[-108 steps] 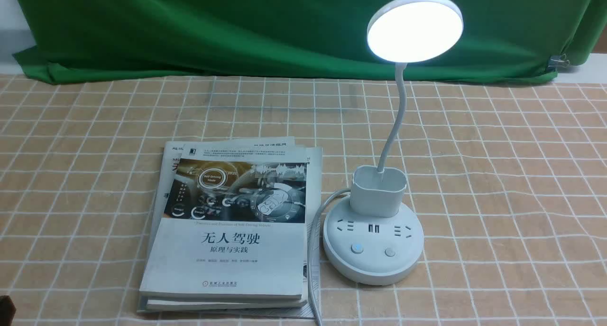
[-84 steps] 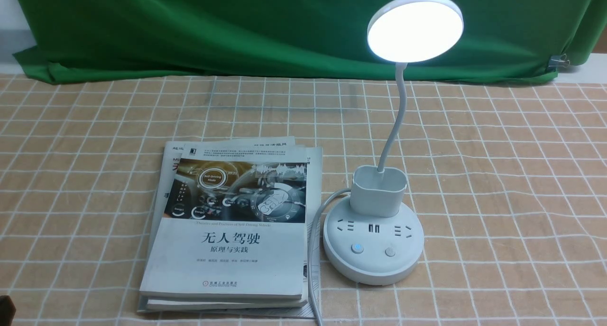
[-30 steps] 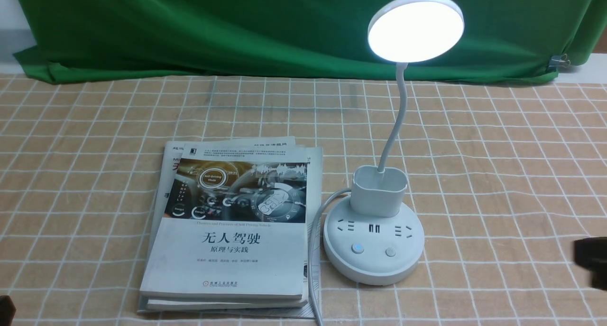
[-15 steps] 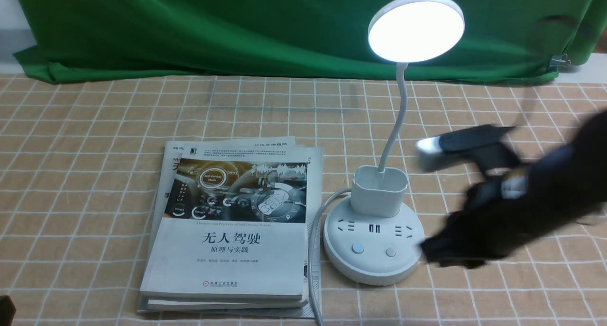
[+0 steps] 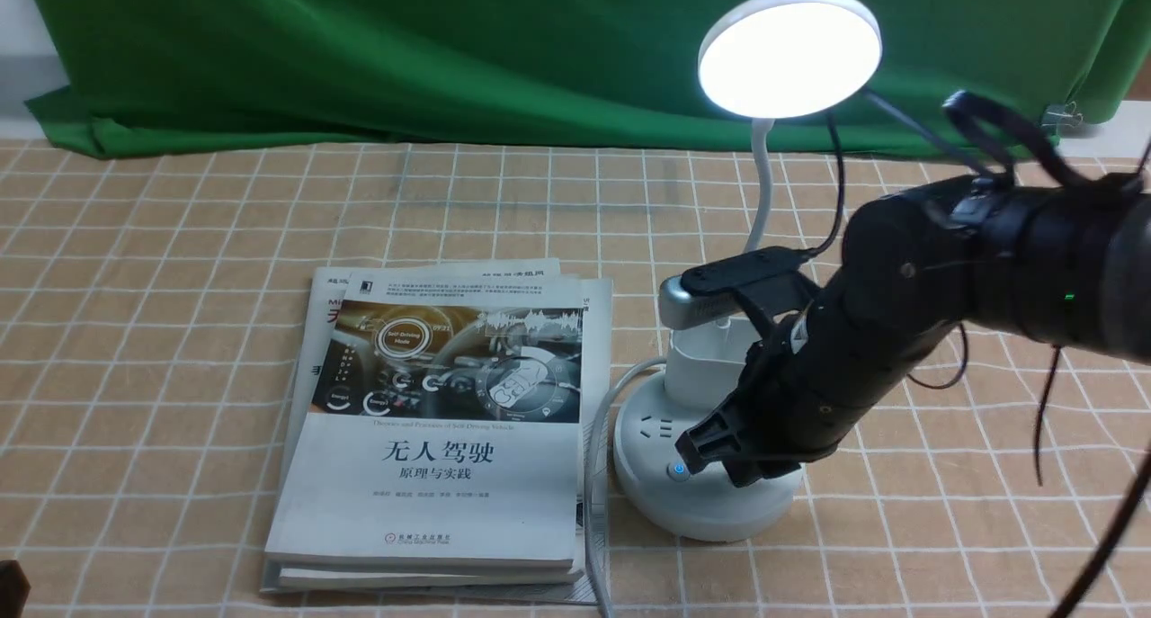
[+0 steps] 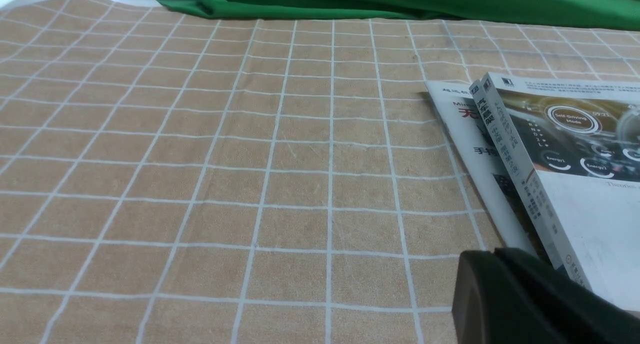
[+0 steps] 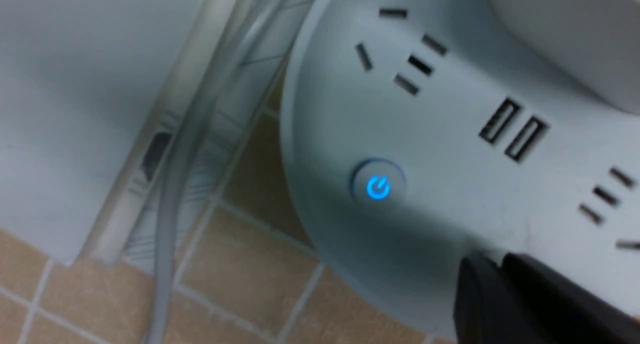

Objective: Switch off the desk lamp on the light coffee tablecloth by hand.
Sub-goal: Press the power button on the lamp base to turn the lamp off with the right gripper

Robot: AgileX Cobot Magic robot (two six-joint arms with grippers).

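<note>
The white desk lamp stands on the light coffee tablecloth [image 5: 180,285], its round head [image 5: 789,53] glowing. On its round base [image 5: 692,510] a power button [image 5: 679,470] shines blue. My right arm, the hand, reaches in from the right over the base and hides the second button and part of the cup holder [image 5: 706,366]. My right gripper [image 5: 700,449] is shut and empty, its tip just right of the blue button. In the right wrist view the button [image 7: 378,188] lies a short way off the shut tip [image 7: 492,265]. My left gripper [image 6: 495,256] is shut, held well above the cloth [image 6: 200,184].
A stack of books [image 5: 441,420] lies left of the lamp base, its edge close to my left gripper [image 6: 540,194]. The lamp's white cable [image 5: 593,474] runs between books and base toward the front edge. A green backdrop cloth [image 5: 405,51] hangs along the back.
My right arm has swept in from the right edge and come down over the lamp base, its tip now beside the blue button. The lamp head is still lit.
</note>
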